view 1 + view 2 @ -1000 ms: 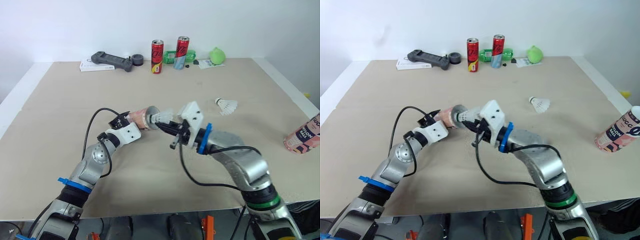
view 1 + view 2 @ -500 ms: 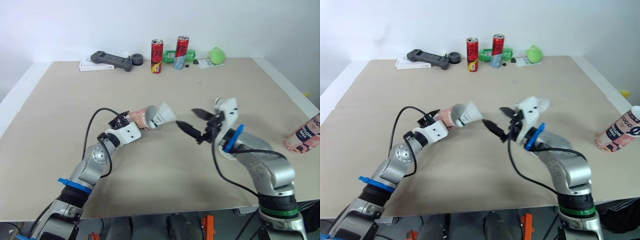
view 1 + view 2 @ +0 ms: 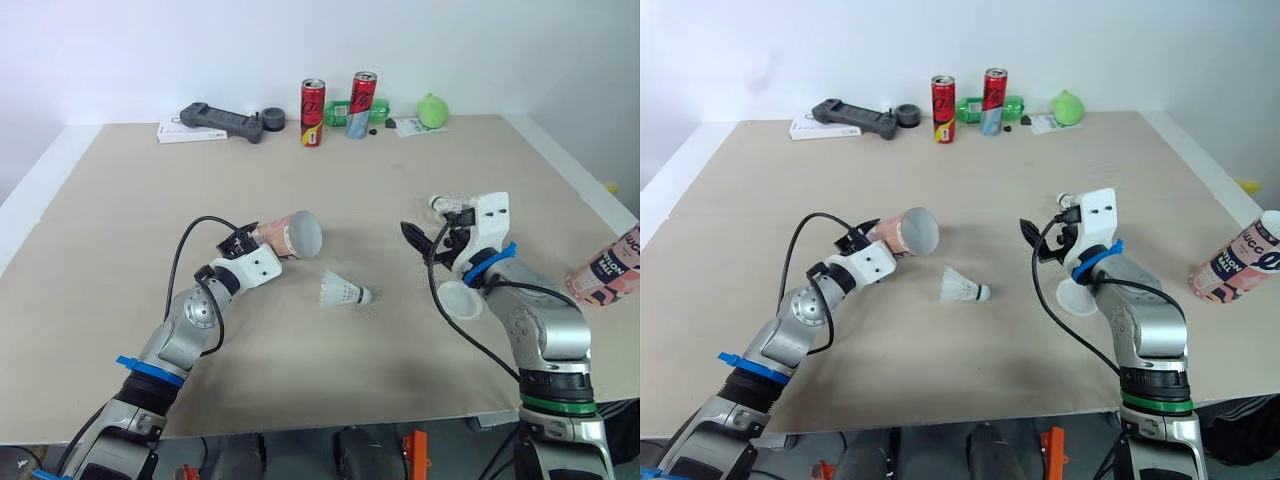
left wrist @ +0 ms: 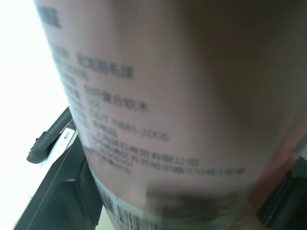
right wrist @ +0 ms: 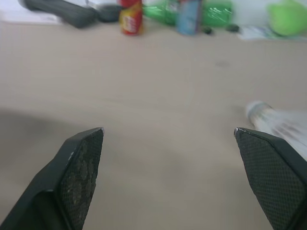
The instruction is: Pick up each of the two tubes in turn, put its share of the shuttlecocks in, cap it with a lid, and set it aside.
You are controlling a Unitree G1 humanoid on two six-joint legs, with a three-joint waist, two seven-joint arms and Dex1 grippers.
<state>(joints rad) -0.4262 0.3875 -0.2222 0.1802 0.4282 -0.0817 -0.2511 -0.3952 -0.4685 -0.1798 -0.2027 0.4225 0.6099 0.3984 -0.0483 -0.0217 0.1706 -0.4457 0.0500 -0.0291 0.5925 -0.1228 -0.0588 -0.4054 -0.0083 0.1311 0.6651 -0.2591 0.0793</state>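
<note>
The left gripper (image 3: 250, 238) has its fingers clenched around the closed end of a pink tube (image 3: 290, 232). It holds the tube off the table, tilted nearly flat, with the open mouth turned toward the right arm so a shuttlecock can be pushed in. The right gripper (image 3: 428, 232) hovers well apart from that mouth, its two black fingers (image 5: 81, 158) spread wide and grasping nothing. One shuttlecock (image 3: 343, 291) lies on its side on the table (image 3: 120, 220), between the arms and just below the tube's mouth (outside the tube, so it likely needs picking up). A second shuttlecock (image 5: 276, 120) lies just beyond the right gripper. A white lid (image 3: 457, 299) sits by the right forearm, and the second tube (image 3: 606, 272) rests at the table's right edge, probably for later steps.
</note>
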